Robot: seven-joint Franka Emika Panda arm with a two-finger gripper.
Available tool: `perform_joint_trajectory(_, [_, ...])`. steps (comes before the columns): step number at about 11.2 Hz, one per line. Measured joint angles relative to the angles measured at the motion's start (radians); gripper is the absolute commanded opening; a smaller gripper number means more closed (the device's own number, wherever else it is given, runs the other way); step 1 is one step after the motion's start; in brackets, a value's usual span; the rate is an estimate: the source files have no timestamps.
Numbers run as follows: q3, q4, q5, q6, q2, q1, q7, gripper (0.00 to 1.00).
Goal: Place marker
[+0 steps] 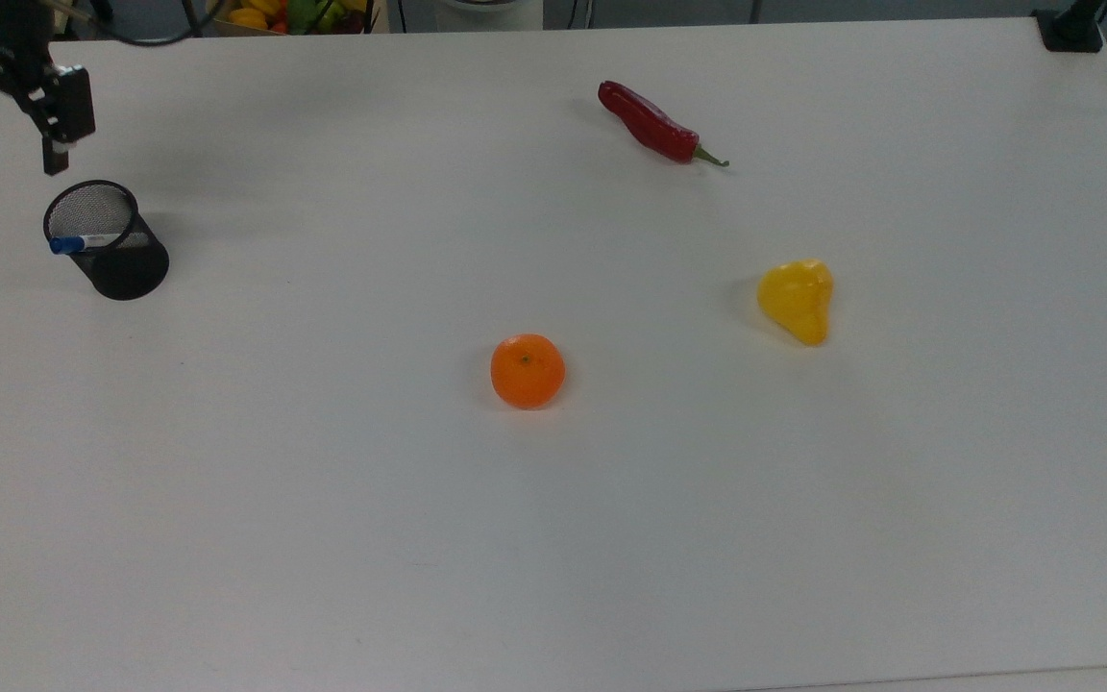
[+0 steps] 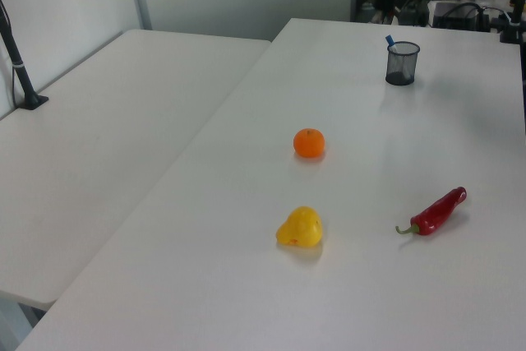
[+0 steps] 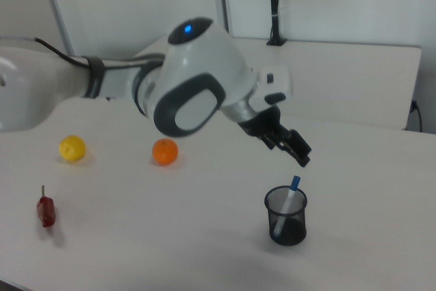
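In the top view, the marker (image 1: 85,241) is held in the mesh cup (image 1: 121,264) at the table's (image 1: 553,538) far left, with the orange (image 1: 528,371) centred, the pear (image 1: 797,300) to its right, and the chili pepper (image 1: 654,125) behind both.
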Motion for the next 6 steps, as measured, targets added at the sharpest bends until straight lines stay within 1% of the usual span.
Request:
perform_joint_trajectory(1, [0.001, 0.033, 0.0, -0.09, -0.022, 0.0, 0.0, 1.0])
perform_joint_trajectory(2, [0.006, 0.086, 0.001, -0.226, -0.052, 0.001, 0.006, 1.0])
perform_joint_trajectory(3, [0.011, 0.121, 0.007, -0.313, -0.072, 0.001, 0.017, 1.0])
perform_joint_trajectory(4, [0.025, 0.171, 0.026, -0.432, -0.096, 0.003, 0.045, 1.0])
perform_joint_trajectory(5, [0.04, 0.204, 0.045, -0.508, -0.112, 0.005, 0.074, 1.0])
perform_joint_trajectory(6, [0.07, 0.25, 0.064, -0.615, -0.132, 0.009, 0.121, 1.0])
